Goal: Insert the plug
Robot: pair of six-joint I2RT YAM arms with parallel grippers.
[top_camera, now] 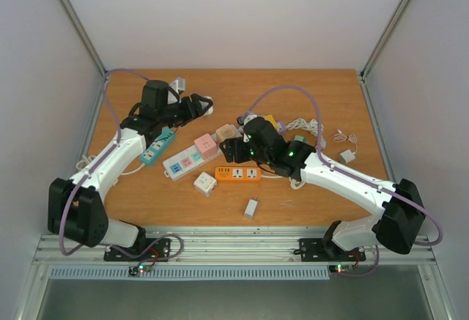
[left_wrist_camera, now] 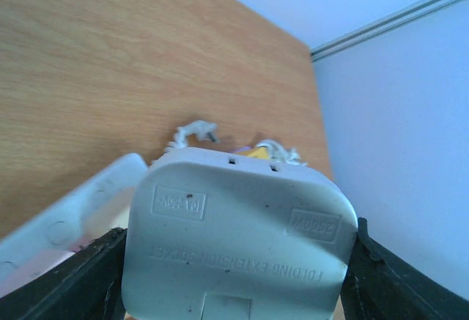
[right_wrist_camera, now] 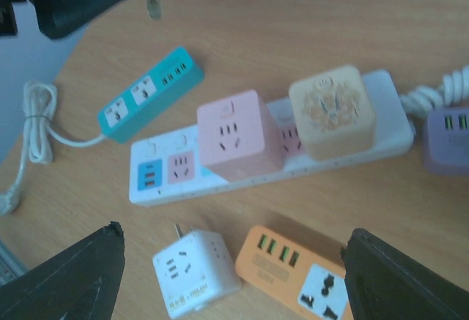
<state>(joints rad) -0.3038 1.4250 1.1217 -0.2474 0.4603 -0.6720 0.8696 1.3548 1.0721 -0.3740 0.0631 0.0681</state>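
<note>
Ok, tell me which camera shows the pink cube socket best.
Right wrist: the pink cube socket sits mid-frame on the white power strip, its slots plain. Top external shows it small, far off. In left wrist, the grey adapter in the left hand fills the foreground; only parts of the cubes show.

Wooden table point(top_camera: 183, 204), orange strip point(top_camera: 237, 175), white cube point(top_camera: 204, 183)
</note>
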